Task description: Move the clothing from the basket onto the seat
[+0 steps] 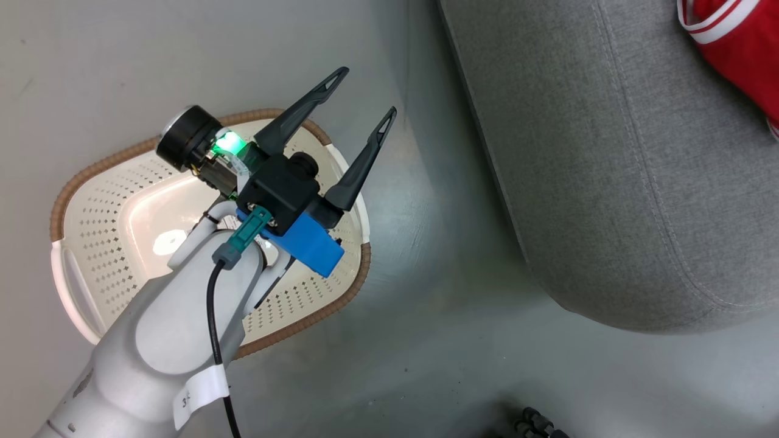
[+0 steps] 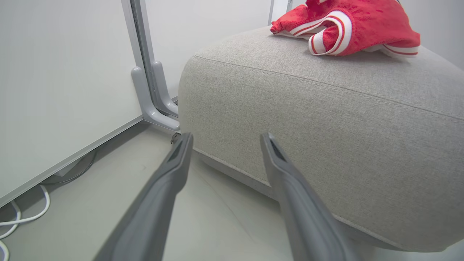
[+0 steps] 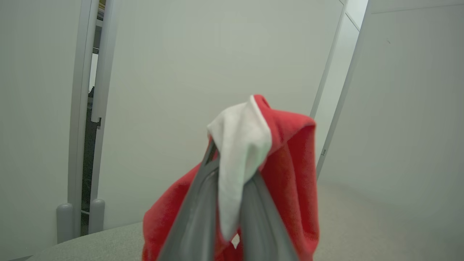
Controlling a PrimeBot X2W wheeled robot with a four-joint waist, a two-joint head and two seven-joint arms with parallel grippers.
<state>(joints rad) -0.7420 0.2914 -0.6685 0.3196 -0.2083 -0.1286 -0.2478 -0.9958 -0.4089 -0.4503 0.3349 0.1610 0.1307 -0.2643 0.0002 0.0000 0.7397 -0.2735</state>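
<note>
Left gripper (image 1: pixel 368 91) hung wide open, holding nothing, above the basket (image 1: pixel 91 174); right gripper (image 3: pixel 232 170) was pinched shut on red clothing (image 3: pixel 290 163) over the seat (image 3: pixel 362 224).

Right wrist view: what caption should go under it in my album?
Right gripper shut on red-and-white clothing, with the grey seat below.

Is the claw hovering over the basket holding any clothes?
No, the left gripper above the basket has its two dark fingers spread wide apart with nothing between them.
</note>
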